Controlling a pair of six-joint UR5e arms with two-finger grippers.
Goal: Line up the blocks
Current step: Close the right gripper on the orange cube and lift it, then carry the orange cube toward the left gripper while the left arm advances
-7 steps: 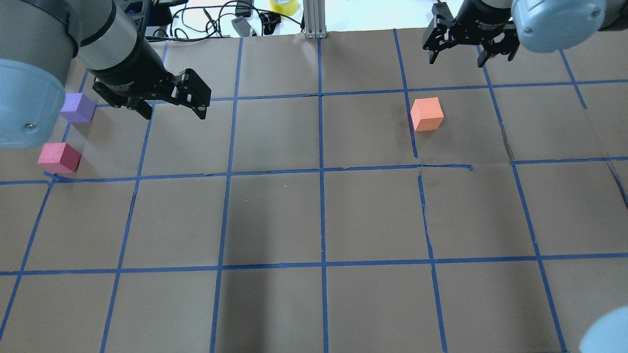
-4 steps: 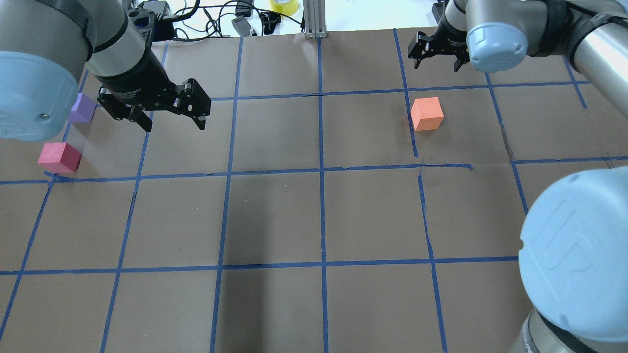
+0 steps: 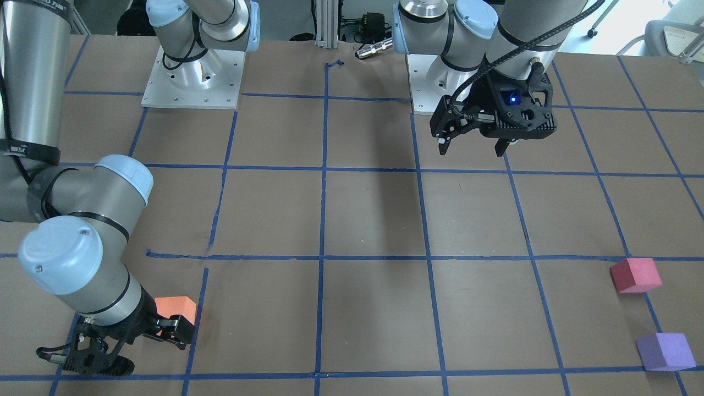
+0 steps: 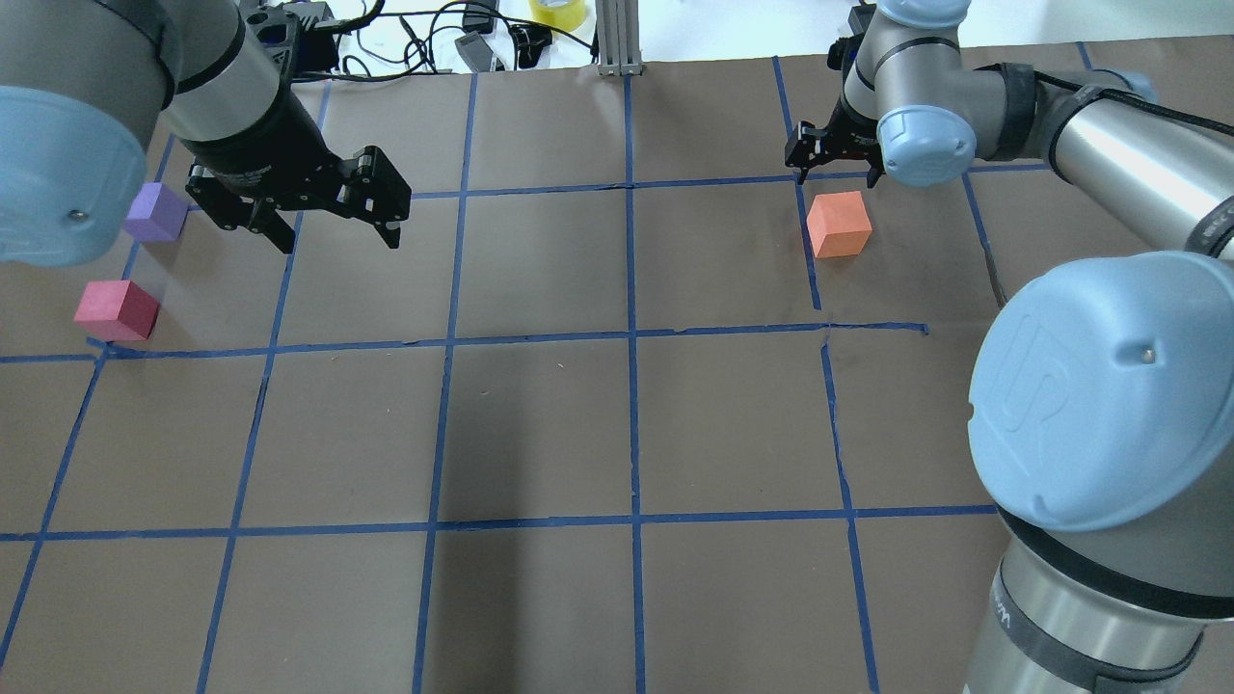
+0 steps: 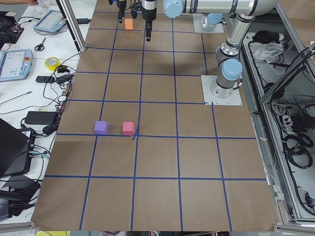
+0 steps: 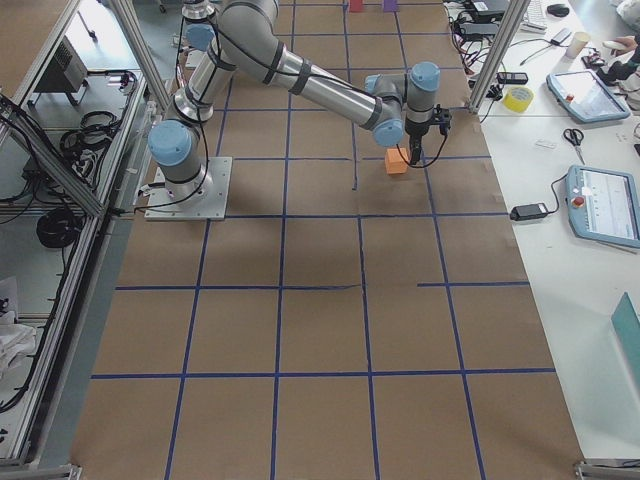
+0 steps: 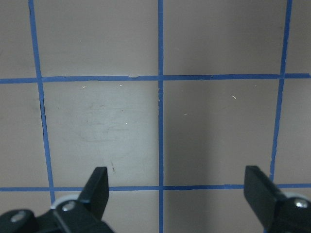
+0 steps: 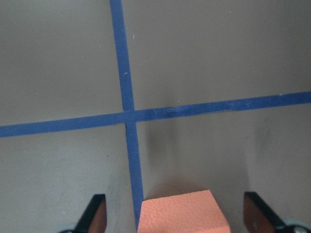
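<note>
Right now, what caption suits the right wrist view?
Open right claw centred on the orange block, blue tape cross ahead.

The table (image 4: 540, 424), wearing brown paper under a blue tape grid (image 4: 631, 337), is carrying three cubes. The orange block (image 4: 839, 224) is sitting far right. The purple block (image 4: 154, 213) and the pinkish-red block (image 4: 116, 310) are lying at the far left, the purple one farther back.

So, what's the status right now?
Left end effector open, empty. Right end effector open at orange block. Pinkish-red block, purple block sit apart. Nothing blocking.
</note>
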